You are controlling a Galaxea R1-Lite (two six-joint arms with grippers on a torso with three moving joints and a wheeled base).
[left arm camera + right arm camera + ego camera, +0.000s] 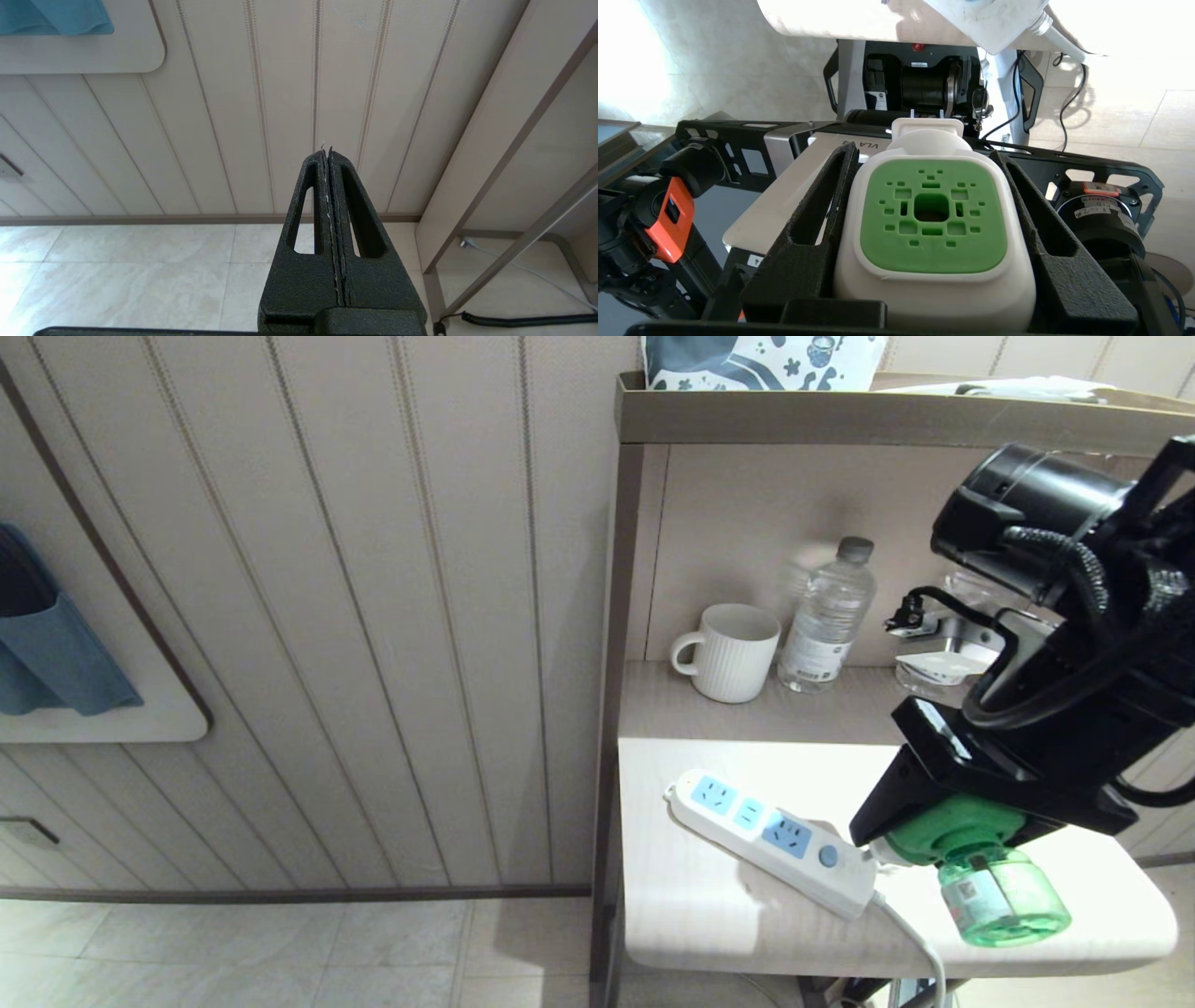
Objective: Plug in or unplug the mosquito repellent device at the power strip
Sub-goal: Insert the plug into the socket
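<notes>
The mosquito repellent device (962, 826) has a green head, a white body and a clear green bottle below. My right gripper (920, 835) is shut on it, in the air over the right part of the white table (709, 915). In the right wrist view the two black fingers (817, 205) press the white sides of the device (931, 210), and its prongs point away from the camera. The power strip (766, 840) lies flat on the table, its sockets bare. Its cord end is right beside the device's white body. My left gripper (326, 151) is shut and parked low, facing the wall.
A white ribbed mug (733, 651) and a clear water bottle (829, 616) stand on the shelf behind the strip. A small packet (938, 665) lies further right. The strip's cord (920, 943) drops over the table's front edge. A wall panel closes off the left side.
</notes>
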